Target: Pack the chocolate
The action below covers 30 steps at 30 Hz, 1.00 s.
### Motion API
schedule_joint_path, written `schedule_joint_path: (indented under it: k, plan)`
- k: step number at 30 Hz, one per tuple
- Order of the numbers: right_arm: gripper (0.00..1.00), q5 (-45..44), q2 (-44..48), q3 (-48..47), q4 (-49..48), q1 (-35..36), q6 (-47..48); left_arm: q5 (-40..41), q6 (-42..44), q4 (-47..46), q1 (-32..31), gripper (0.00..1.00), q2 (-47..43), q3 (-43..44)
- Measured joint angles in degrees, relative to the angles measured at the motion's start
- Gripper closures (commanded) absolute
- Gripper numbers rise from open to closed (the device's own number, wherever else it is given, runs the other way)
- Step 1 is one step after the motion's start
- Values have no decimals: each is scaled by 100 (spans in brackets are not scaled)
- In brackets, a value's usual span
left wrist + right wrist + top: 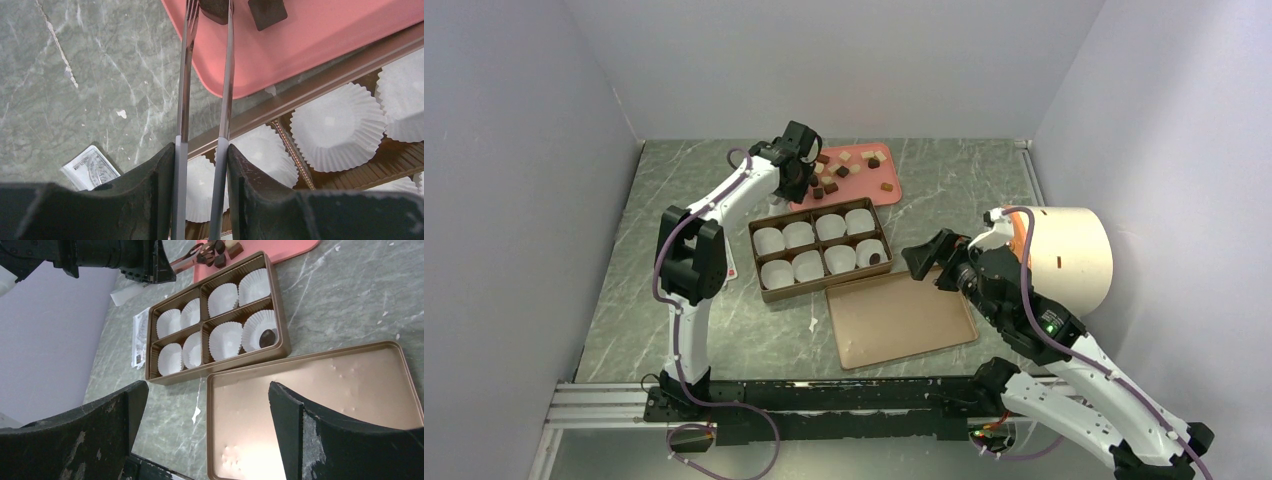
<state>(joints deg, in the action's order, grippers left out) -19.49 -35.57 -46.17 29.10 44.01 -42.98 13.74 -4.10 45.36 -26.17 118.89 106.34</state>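
Several small chocolate chunks [854,165] in dark brown, caramel and cream lie on a flat pink tray [886,185] at the back. My left gripper [809,180] is shut on metal tongs [205,75]. The tong tips straddle a dark chunk [215,7] at the tray's near left edge, and another dark chunk [267,12] lies beside it. A gold box [769,292] holds several white paper cups. One dark chocolate [267,337] sits in the front right cup. My right gripper [207,405] is open and empty, above the back right corner of the gold lid [320,405].
A big white roll [1064,255] stands at the right, behind the right arm. A small printed paper slip [92,167] lies on the table left of the box. The box lid [899,320] lies flat just in front of the box.
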Motion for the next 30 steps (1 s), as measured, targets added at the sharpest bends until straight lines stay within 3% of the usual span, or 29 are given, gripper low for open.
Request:
schedule_joint_path:
  k: [10,30]
  plan:
    - [4,-11,35,0,15,0,-2,31,0,2,2,73,0,-4]
    - [4,-17,28,0,15,0,-11,4,-2,199,2,79,-181,-4]
